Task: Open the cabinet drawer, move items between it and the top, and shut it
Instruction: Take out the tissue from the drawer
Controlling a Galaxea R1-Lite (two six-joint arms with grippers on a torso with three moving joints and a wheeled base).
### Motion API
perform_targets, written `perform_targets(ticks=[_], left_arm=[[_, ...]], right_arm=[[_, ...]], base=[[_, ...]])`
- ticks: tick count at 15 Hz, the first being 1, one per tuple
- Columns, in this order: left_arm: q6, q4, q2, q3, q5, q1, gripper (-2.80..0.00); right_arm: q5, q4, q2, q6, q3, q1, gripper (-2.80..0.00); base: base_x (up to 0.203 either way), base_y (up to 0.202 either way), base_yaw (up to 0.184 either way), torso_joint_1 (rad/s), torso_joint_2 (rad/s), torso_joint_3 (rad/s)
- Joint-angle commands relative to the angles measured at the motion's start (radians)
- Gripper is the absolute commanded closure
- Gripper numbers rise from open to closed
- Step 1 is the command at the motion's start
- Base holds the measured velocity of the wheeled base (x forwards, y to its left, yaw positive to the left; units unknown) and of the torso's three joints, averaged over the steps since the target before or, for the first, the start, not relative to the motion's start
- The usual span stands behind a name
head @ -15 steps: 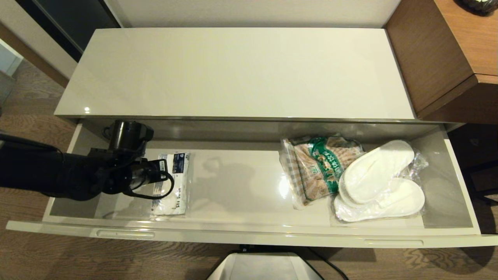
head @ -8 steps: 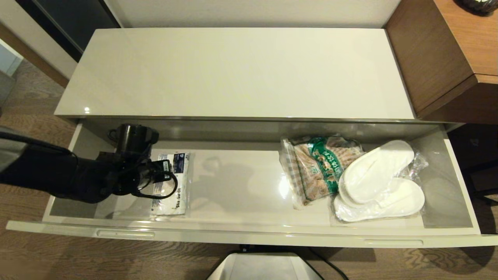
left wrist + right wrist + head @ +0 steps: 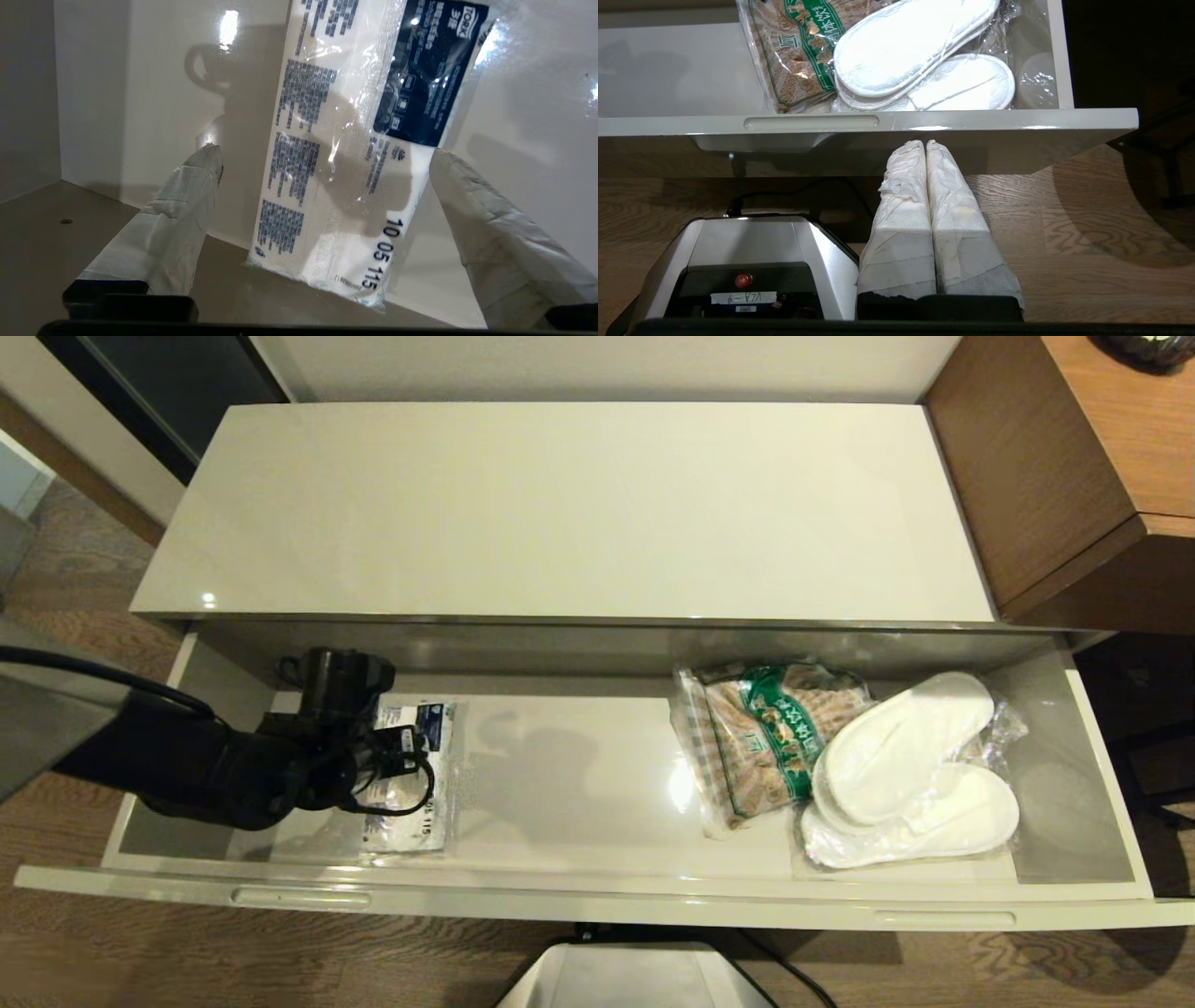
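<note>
I had the left gripper [image 3: 322, 154] spread wide over the white pack [image 3: 341, 154], which lay near the drawer's [image 3: 597, 901] left end, unheld.

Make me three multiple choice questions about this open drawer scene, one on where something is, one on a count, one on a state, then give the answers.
1. Where does the flat white pack lie?
A. on the cabinet top
B. in the drawer's left part
C. on the floor

2. How many white slippers are in the clear wrap?
A. one
B. two
C. four

3. How do the left gripper's jaws stand?
A. spread either side of the pack
C. clamped on the pack
B. shut, empty

Answers: B, it rests on the drawer floor; B, a pair overlaps; A, both fingers stand clear of it.
</note>
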Motion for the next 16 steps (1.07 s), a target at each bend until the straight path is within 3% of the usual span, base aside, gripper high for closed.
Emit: perform_targets(ticks=[1,10,16], left_arm=[[-0.001,-0.003,0.044,-0.030,0.004,0.000,-2.80],[0.014,-0.008,0.156,-0.130,-0.003,0.000,-2.80],[0.076,-0.112,0.247,-0.157,-0.021,0.003,-2.80]], right_arm=[[0.000,-0.001,-0.015,0.000,0.003,0.000,0.00],[0.000,-0.001,-0.014,0.000,0.002,0.002,0.00],[0.000,-0.001,-0.016,0.000,0.003,0.002,0.00]], base=[[0.000,0.000,0.000,0.000,0.00,0.000],[0.000,0.000,0.000,0.000,0.00,0.000],[0.000,0.000,0.000,0.000,0.00,0.000]])
